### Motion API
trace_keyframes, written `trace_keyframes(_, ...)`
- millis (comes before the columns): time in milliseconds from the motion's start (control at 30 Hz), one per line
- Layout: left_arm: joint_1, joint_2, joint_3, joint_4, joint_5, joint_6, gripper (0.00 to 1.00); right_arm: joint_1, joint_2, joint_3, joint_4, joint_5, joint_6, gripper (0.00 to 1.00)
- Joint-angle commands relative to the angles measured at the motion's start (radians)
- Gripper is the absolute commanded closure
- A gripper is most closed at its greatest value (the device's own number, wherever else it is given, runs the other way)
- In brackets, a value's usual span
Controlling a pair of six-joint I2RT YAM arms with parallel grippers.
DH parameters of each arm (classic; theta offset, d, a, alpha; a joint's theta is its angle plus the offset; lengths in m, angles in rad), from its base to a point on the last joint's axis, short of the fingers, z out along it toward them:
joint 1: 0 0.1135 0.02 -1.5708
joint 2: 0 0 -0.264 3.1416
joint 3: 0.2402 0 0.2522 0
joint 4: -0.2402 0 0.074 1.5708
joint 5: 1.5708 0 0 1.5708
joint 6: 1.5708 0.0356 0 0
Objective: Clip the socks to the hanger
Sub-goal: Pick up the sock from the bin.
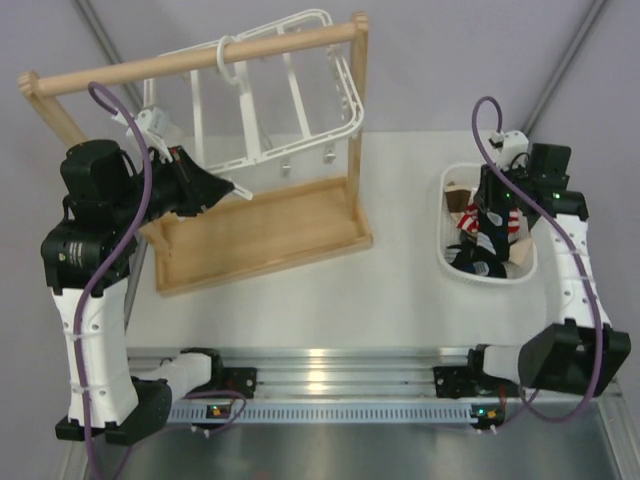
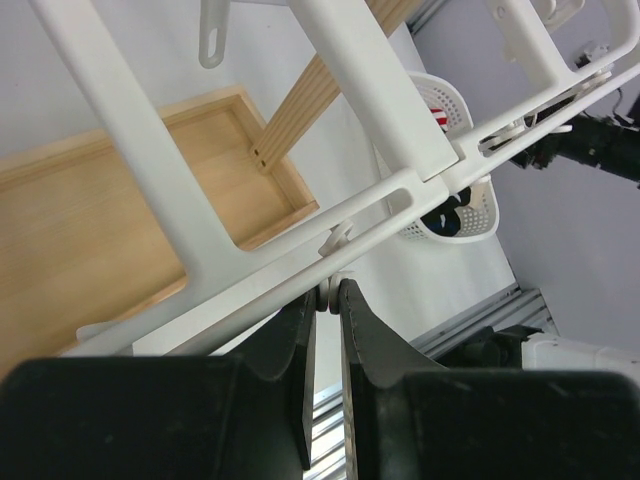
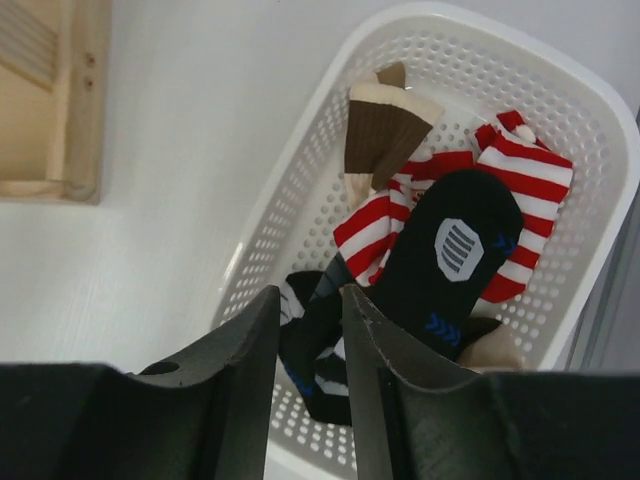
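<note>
Left pincer (image 2: 330, 292) first: my two fingers are drawn almost together with only a thin slit between them. Their tips pinch a small pale piece right at the lower edge bar of the hanger (image 2: 150, 170). I cannot tell whether that piece is a clip's tab or part of the bar. In the top view the white hanger hangs tilted from the wooden rail (image 1: 200, 60) in the upper left of the frame, above the stand's wooden tray (image 1: 260, 235). My left pincer meets it at its lower left corner. Small clips (image 1: 328, 156) dangle from its near edge.

My right pincer (image 3: 310, 305) is at the right of the top view, down over the white basket (image 3: 560, 90) on the worktop (image 1: 400, 290), well apart from the hanger. Its fingers stand a narrow gap apart, and dark fabric with blue and white marks shows in that gap. Whether I am gripping it I cannot tell. The black sock (image 3: 455, 290) with a grey patch lies in the basket just right of my fingers, over a red and white striped sock (image 3: 520, 170). A brown and cream sock (image 3: 375, 130) lies toward the far rim.
</note>
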Motion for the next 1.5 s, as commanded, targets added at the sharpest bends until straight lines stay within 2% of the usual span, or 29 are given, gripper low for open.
trace_keyframes(0,0.007,0.004,0.002,0.097,0.006,-0.008,0.89,-0.023,0.116,0.002,0.189,0.02,0.043,0.68)
trace_keyframes(133,0.007,0.004,0.01,0.091,0.001,-0.003,0.89,-0.02,0.319,0.088,0.254,0.061,0.096,0.69)
trace_keyframes(333,0.007,0.001,0.013,0.079,-0.008,0.006,0.89,-0.011,0.555,0.275,0.186,0.057,0.065,0.71)
trace_keyframes(533,0.007,-0.002,0.014,0.077,-0.013,0.007,0.89,-0.002,0.532,0.237,0.07,0.103,-0.122,0.65)
trace_keyframes(667,0.007,0.001,0.019,0.073,-0.014,0.012,0.88,-0.009,0.46,0.167,0.011,0.157,-0.327,0.46)
trace_keyframes(733,0.007,0.001,0.021,0.07,-0.014,0.015,0.88,-0.025,0.428,0.151,-0.025,0.189,-0.345,0.45)
trace_keyframes(833,0.007,-0.005,0.014,0.07,-0.017,0.014,0.88,-0.057,0.414,0.16,-0.077,0.218,-0.32,0.45)
trace_keyframes(1000,0.007,-0.002,0.011,0.073,-0.019,0.014,0.88,-0.065,0.434,0.171,-0.066,0.269,-0.233,0.49)
trace_keyframes(1267,0.007,-0.003,0.016,0.074,-0.017,0.017,0.87,-0.063,0.581,0.294,-0.092,0.203,-0.066,0.5)
trace_keyframes(1467,0.007,-0.005,0.014,0.071,-0.021,0.017,0.87,-0.035,0.656,0.327,-0.098,0.221,-0.045,0.55)
